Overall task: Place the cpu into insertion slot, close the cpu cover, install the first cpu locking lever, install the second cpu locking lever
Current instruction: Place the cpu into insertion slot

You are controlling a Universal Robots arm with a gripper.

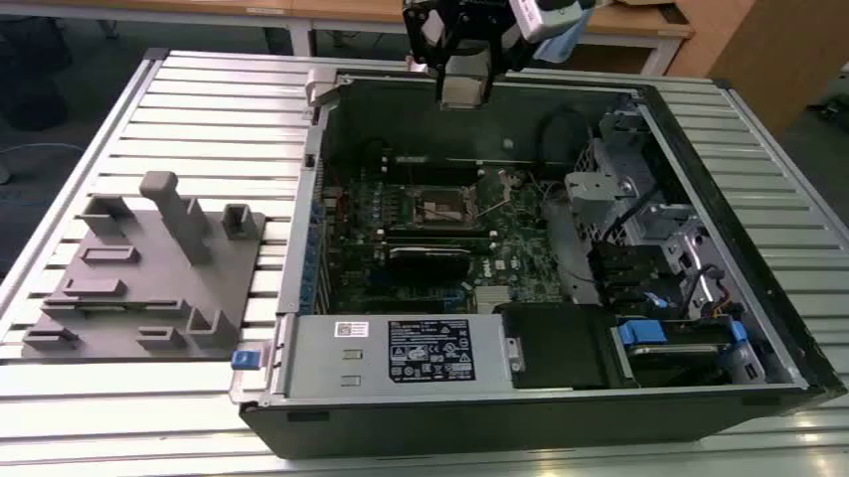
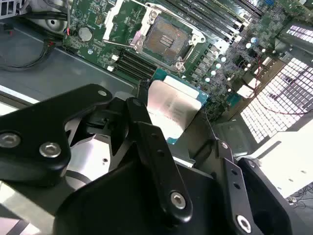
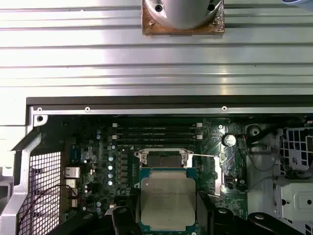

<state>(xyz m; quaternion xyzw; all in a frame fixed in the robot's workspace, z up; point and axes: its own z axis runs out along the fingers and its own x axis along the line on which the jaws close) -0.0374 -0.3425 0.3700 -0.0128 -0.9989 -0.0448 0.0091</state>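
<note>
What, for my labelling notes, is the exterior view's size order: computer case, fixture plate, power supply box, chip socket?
Largest first:
1. computer case
2. fixture plate
3. power supply box
4. chip socket

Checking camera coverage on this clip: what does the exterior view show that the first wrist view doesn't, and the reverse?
Exterior view: the grey fixture beside the case, and the power supply. First wrist view: the cpu, its metal top clamped between dark fingers. Both: the gripper, the slot on the board, and the slatted table.
</note>
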